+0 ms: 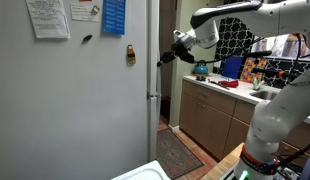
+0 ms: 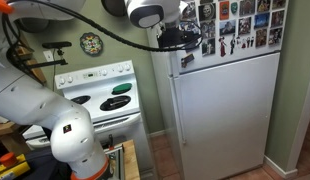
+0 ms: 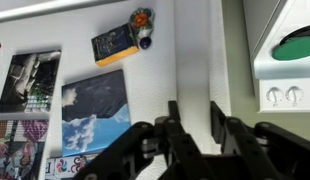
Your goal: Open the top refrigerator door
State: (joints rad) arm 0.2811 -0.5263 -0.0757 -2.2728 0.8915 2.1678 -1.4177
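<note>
My gripper [image 3: 198, 112] has its jaws partly closed by the edge of the top refrigerator door [image 3: 185, 60]; whether they hold it cannot be told. I should hold its edge firmly, then pull slowly.

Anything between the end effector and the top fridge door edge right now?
Nothing: in an exterior view the end effector sits right beside the top refrigerator door, with nothing seen in the way. Contact cannot be told.
</note>
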